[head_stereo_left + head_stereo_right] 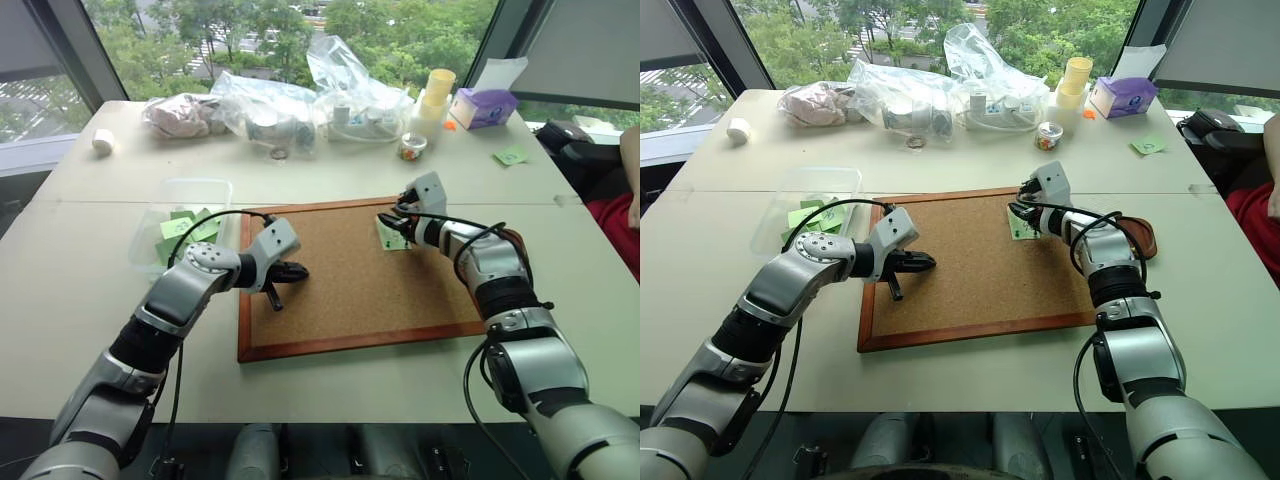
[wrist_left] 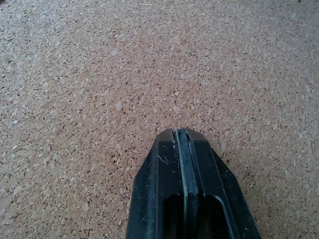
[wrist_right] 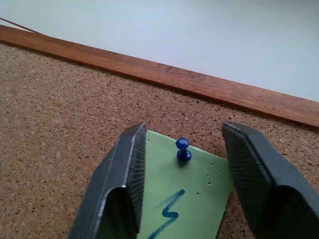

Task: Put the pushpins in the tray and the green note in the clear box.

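On cork board (image 1: 350,280), note (image 3: 187,199) pinned by pin (image 3: 183,149); your right pincer (image 3: 183,172) spread around pin, not gripping. Left pincer (image 2: 184,164) pressed together, empty. Tray (image 1: 1137,236), box (image 1: 180,215) steps remain.

free: bare cork board (image 1: 350,290) | obstacle: pushpin (image 3: 183,149) between right pincer (image 3: 184,164) fingers

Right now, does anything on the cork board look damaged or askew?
The pale-green paper note under the blue pushpin has several small pinholes beside the pin. Nothing else stands out: the pin stands upright between the right claw's open fingers.
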You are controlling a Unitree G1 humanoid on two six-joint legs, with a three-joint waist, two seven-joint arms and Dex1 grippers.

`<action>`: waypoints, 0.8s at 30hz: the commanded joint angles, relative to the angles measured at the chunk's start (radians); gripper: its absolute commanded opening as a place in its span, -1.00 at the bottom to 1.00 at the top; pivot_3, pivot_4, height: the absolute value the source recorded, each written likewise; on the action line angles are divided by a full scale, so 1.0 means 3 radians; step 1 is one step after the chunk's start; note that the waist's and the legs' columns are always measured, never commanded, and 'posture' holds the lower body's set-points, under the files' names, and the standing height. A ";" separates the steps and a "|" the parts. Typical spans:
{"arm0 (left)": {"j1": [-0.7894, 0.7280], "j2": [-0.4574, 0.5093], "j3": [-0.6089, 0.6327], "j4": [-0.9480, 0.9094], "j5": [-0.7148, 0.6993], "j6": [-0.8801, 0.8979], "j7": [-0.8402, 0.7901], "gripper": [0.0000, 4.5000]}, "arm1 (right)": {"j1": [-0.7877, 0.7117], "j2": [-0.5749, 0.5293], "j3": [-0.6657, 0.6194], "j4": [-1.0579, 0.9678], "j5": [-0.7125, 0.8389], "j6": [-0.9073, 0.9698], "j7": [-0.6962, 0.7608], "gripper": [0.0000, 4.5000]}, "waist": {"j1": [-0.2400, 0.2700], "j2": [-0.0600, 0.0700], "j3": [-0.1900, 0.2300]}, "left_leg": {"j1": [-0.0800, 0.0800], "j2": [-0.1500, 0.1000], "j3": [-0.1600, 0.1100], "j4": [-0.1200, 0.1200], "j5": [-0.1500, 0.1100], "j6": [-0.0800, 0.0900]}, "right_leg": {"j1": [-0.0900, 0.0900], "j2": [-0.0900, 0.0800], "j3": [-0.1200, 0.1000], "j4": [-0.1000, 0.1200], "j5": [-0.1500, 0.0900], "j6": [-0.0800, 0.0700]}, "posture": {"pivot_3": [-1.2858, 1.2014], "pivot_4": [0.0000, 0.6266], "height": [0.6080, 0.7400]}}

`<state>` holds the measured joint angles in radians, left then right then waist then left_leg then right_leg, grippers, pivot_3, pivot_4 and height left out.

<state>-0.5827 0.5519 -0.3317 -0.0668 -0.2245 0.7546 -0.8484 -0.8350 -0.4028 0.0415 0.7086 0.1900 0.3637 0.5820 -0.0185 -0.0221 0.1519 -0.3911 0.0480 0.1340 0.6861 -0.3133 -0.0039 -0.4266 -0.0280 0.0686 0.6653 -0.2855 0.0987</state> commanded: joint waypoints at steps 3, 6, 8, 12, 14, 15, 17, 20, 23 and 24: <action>0.0049 -0.0014 -0.0057 0.0006 0.0064 0.0018 -0.0012 -1.00 | -0.0069 0.0049 -0.0103 -0.0070 -0.0007 -0.0027 0.0024 -0.99 | -0.0002 0.0000 0.0000 | 0.0000 0.0000 0.0000 0.0000 0.0000 0.0000 | 0.0000 0.0000 0.0000 0.0000 0.0000 0.0000 | 0.03 -0.52 0.97; 0.0050 -0.0016 -0.0064 0.0012 0.0078 0.0020 -0.0014 -1.00 | -0.0040 0.0065 -0.0123 -0.0106 -0.0018 -0.0006 0.0003 -0.99 | -0.0004 0.0000 0.0000 | 0.0000 0.0000 0.0000 0.0000 0.0000 0.0000 | 0.0000 0.0000 0.0000 0.0000 0.0000 0.0000 | 0.03 -0.52 0.97; 0.0047 -0.0013 -0.0068 0.0021 0.0086 0.0016 -0.0024 -1.00 | -0.0029 0.0073 -0.0156 -0.0126 -0.0011 -0.0025 -0.0007 -0.99 | -0.0004 0.0000 0.0000 | 0.0000 0.0000 0.0000 0.0000 0.0000 0.0000 | 0.0000 0.0000 0.0000 0.0000 0.0000 0.0000 | 0.03 -0.52 0.97; 0.0037 -0.0013 -0.0068 0.0040 0.0104 0.0016 -0.0044 -1.00 | 0.0009 0.0083 -0.0264 -0.0213 0.0014 -0.0230 -0.0073 -0.99 | -0.0006 0.0000 0.0000 | 0.0000 0.0000 0.0000 0.0000 0.0000 0.0000 | 0.0000 0.0000 0.0000 0.0000 0.0000 0.0000 | 0.03 -0.52 0.97; 0.0045 -0.0005 -0.0088 0.0031 0.0111 0.0021 -0.0068 -1.00 | 0.0056 0.0079 -0.0308 -0.0283 0.0025 -0.0393 -0.0037 -0.99 | -0.0006 0.0000 0.0000 | 0.0000 0.0000 0.0000 0.0000 0.0000 0.0000 | 0.0000 0.0000 0.0000 0.0000 0.0000 0.0000 | 0.03 -0.52 0.97; 0.0053 0.0009 -0.0118 0.0019 0.0116 0.0026 -0.0101 -1.00 | 0.0082 0.0073 -0.0339 -0.0313 0.0030 -0.0482 -0.0041 -0.99 | -0.0004 0.0000 0.0000 | 0.0000 0.0000 0.0000 0.0000 0.0000 0.0000 | 0.0000 0.0000 0.0000 0.0000 0.0000 0.0000 | 0.03 -0.52 0.97; 0.0068 0.0027 -0.0143 -0.0007 0.0111 0.0036 -0.0149 -1.00 | 0.0117 0.0069 -0.0395 -0.0371 0.0065 -0.0571 -0.0029 -0.99 | -0.0009 0.0001 0.0000 | 0.0000 0.0000 0.0000 0.0000 0.0000 0.0000 | 0.0000 0.0000 0.0000 0.0000 0.0000 0.0000 | 0.03 -0.52 0.97; 0.0069 0.0024 -0.0140 -0.0005 0.0116 0.0033 -0.0149 -1.00 | 0.0112 0.0073 -0.0470 -0.0369 0.0086 -0.0564 -0.0080 -0.99 | -0.0011 0.0002 0.0000 | 0.0001 0.0001 0.0000 0.0000 0.0000 0.0000 | 0.0000 0.0000 0.0000 0.0000 0.0000 0.0000 | 0.03 -0.52 0.97; 0.0045 0.0008 -0.0145 0.0019 0.0126 0.0028 -0.0147 -1.00 | 0.0093 0.0100 -0.0593 -0.0370 0.0154 -0.0509 -0.0154 -0.99 | -0.0010 0.0002 0.0000 | 0.0001 0.0002 0.0001 0.0000 0.0000 0.0000 | 0.0000 0.0001 0.0000 0.0000 0.0000 0.0000 | 0.03 -0.52 0.97; 0.0044 0.0005 -0.0144 0.0016 0.0128 0.0032 -0.0148 -1.00 | 0.0099 0.0106 -0.0616 -0.0392 0.0170 -0.0489 -0.0167 -0.99 | -0.0010 0.0002 0.0000 | 0.0001 0.0001 0.0001 0.0000 0.0000 0.0000 | 0.0000 0.0000 0.0000 0.0000 0.0000 0.0000 | 0.03 -0.52 0.97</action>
<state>-0.5840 0.5566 -0.3392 -0.0702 -0.1965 0.7525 -0.8770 -0.7858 -0.3711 -0.1106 0.6303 0.2155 0.2154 0.5416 -0.0213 -0.0215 0.1519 -0.3907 0.0484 0.1342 0.6861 -0.3133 -0.0040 -0.4266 -0.0280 0.0687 0.6654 -0.2855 0.0987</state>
